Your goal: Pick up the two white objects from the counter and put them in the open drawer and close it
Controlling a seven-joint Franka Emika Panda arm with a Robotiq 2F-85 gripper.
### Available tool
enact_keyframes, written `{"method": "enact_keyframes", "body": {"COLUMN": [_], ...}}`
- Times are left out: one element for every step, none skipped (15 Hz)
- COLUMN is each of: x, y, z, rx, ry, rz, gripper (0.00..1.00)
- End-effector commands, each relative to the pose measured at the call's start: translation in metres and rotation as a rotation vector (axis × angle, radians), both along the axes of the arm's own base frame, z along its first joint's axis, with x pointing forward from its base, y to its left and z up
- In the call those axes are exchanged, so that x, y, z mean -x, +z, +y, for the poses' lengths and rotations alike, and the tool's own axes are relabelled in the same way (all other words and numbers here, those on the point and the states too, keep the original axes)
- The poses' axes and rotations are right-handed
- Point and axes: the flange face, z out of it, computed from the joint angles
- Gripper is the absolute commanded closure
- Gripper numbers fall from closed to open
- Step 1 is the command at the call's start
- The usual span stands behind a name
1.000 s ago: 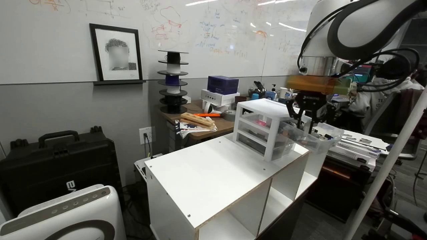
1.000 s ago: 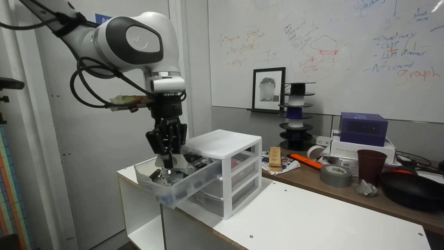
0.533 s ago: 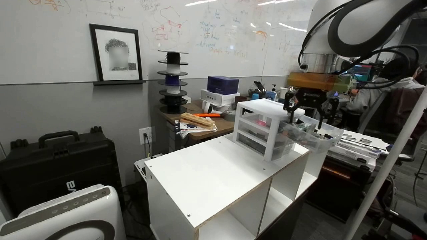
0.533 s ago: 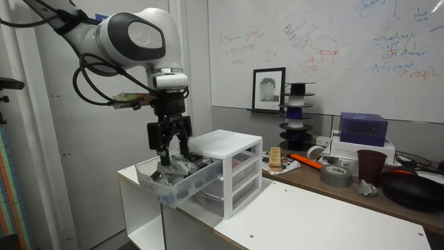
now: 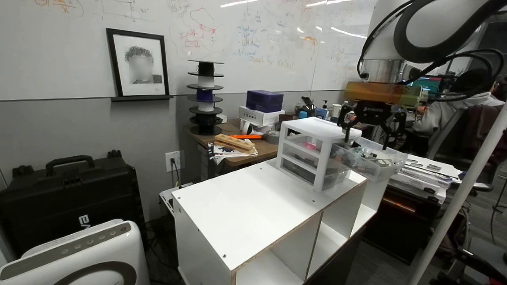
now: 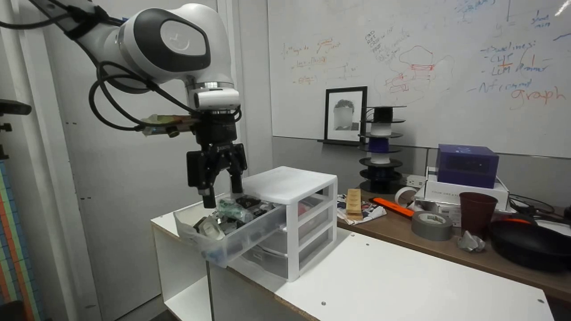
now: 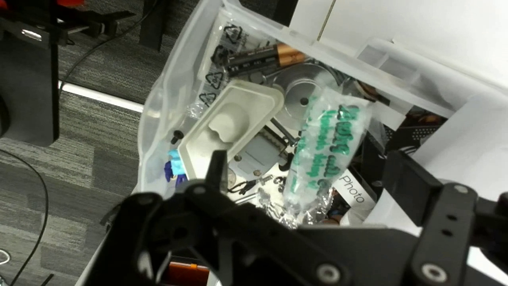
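Note:
One white object, a pale, shallow moulded piece with a rounded bump (image 7: 228,123), lies in the open drawer (image 6: 256,238) among small parts. Beside it rests a whitish plastic packet with green lettering (image 7: 327,147), perhaps the second white object; I cannot be sure. Both also show in an exterior view, the piece (image 6: 212,228) in front of the packet (image 6: 234,210). Above the drawer hangs my gripper (image 6: 223,196), pointing down, its fingers wide apart and holding nothing. In the wrist view the gripper (image 7: 307,167) spans the packet's near end without touching it. The counter (image 5: 245,206) carries the drawer unit (image 6: 290,183).
The pulled-out drawer overhangs the counter's edge. A battery (image 7: 266,59) and metal bits fill it. A wooden desk (image 6: 392,229) holds tape (image 6: 432,225), a dark red cup (image 6: 478,214) and a black pan (image 6: 531,245). A white pole (image 5: 459,198) stands nearby.
My gripper has opened and let go of the pale moulded piece, which now lies in the drawer. The arm has then risen a little, straight above it.

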Motion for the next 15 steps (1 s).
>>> {"method": "enact_keyframes", "body": {"x": [0.007, 0.009, 0.015, 0.020, 0.028, 0.036, 0.045, 0.052, 0.061, 0.069, 0.076, 0.082, 0.088, 0.094, 0.101], "y": [0.046, 0.059, 0.071, 0.082, 0.091, 0.098, 0.103, 0.109, 0.112, 0.114, 0.114, 0.114, 0.112, 0.110, 0.109], "z": [0.007, 0.011, 0.017, 0.025, 0.034, 0.043, 0.054, 0.066, 0.078, 0.086, 0.092, 0.097, 0.097, 0.096, 0.094], "rx": [0.036, 0.046, 0.066, 0.074, 0.080, 0.097, 0.102, 0.099, 0.084, 0.067, 0.052, 0.039, 0.019, 0.002, -0.019], "ry": [0.020, 0.027, 0.048, 0.066, 0.093, 0.112, 0.144, 0.184, 0.265, 0.315, 0.370, 0.423, 0.475, 0.528, 0.579], "rz": [-0.062, -0.078, -0.083, -0.083, -0.060, -0.051, -0.041, -0.031, -0.002, 0.017, 0.033, 0.045, 0.057, 0.065, 0.072], "gripper": [0.00, 0.00, 0.00, 0.00, 0.00, 0.00, 0.00, 0.00, 0.00, 0.00, 0.00, 0.00, 0.00, 0.00, 0.00]}}
